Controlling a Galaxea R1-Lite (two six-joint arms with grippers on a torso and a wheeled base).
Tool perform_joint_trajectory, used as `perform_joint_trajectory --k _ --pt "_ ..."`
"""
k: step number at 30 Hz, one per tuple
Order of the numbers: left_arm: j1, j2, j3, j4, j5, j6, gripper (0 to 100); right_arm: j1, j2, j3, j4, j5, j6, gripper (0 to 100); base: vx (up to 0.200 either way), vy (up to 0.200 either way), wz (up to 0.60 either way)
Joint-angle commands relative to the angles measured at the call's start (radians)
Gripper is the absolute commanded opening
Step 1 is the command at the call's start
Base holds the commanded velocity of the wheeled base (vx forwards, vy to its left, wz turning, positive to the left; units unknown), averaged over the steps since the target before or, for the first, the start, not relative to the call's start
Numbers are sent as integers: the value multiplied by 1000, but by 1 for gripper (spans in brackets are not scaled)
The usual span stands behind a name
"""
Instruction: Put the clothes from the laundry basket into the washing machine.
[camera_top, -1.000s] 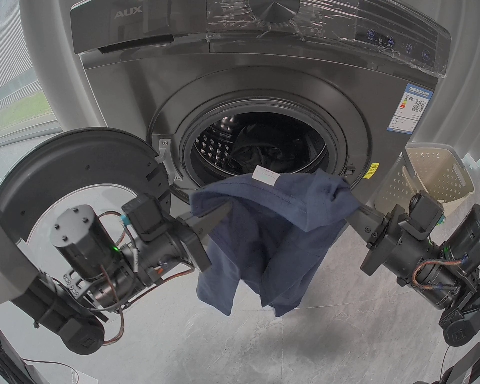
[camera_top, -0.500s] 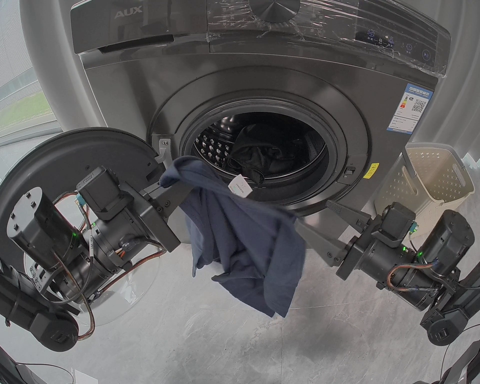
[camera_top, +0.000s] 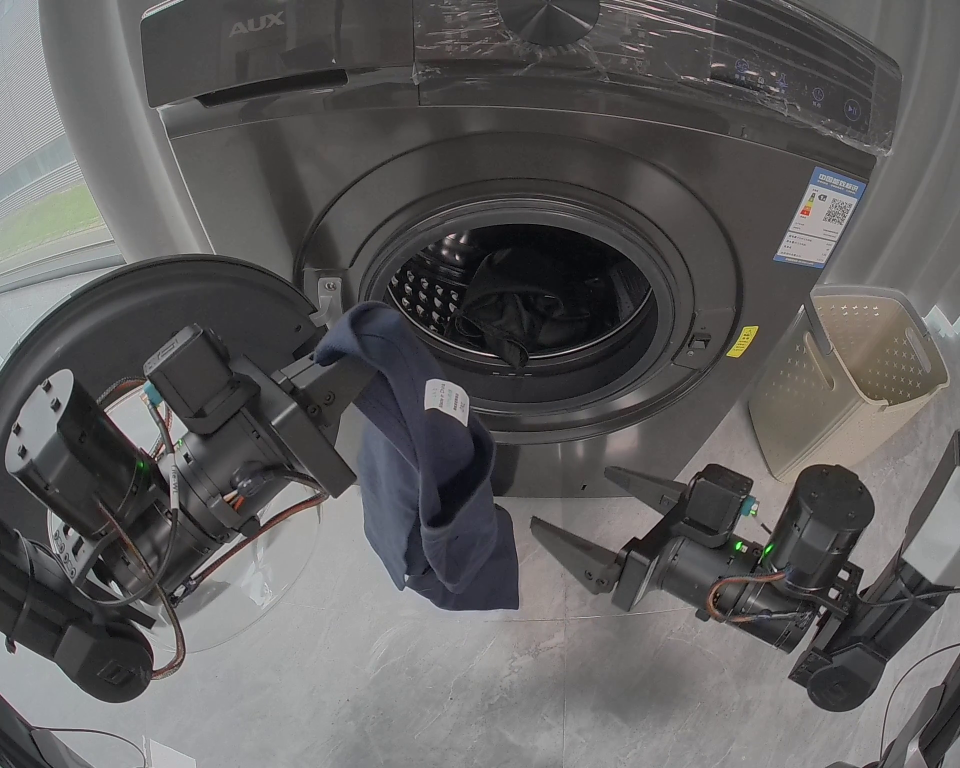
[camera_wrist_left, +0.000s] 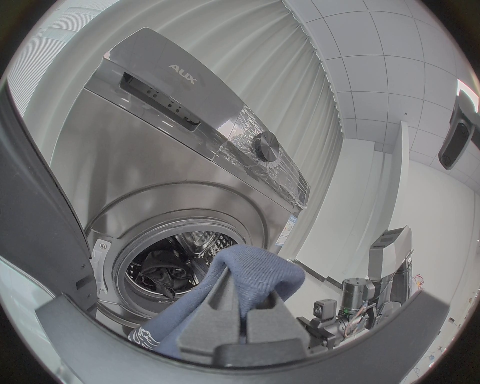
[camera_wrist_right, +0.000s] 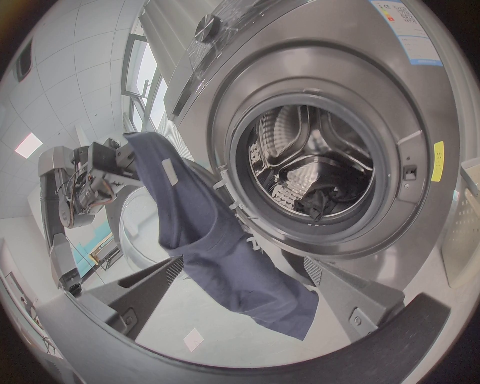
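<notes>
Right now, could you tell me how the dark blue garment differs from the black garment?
The dark blue cloth garment hangs outside the grey washing machine, while the black cloth garment lies in its steel drum. The blue one is pinched by the left gripper; no gripper touches the black one. The blue one drapes long; the black one is bunched. Both are dark, soft clothes.

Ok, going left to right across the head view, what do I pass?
Open washer door → left hand → navy shirt hanging from it → right hand, open → laundry basket.
</notes>
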Motion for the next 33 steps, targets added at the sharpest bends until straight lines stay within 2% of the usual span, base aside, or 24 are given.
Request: perform_joint_trajectory --k 1,9,15,16,22,27,32,33 --pt "4 13 -14 0 7 -1 0 60 30 5 -1 -9 1 100 0 0 0" --pt "7 15 -26 0 8 -4 0 143 68 2 -1 -19 4 100 0 0 0" --pt "7 20 -27 0 8 -4 0 179 139 -50 -1 -22 7 100 0 0 0" --pt "7 20 -27 0 8 -4 0 185 178 -88 -1 -22 7 100 0 0 0" --pt "7 20 -26 0 8 -4 0 176 261 -208 -1 -25 -1 100 0 0 0" --pt "6 20 -26 0 8 -4 0 160 320 -334 1 -68 -2 100 0 0 0" --pt "6 18 -26 0 8 -4 0 133 339 -377 1 -79 -1 100 0 0 0" --pt "6 18 -26 0 8 -4 0 131 339 -378 -1 -81 1 0 0 0 0"
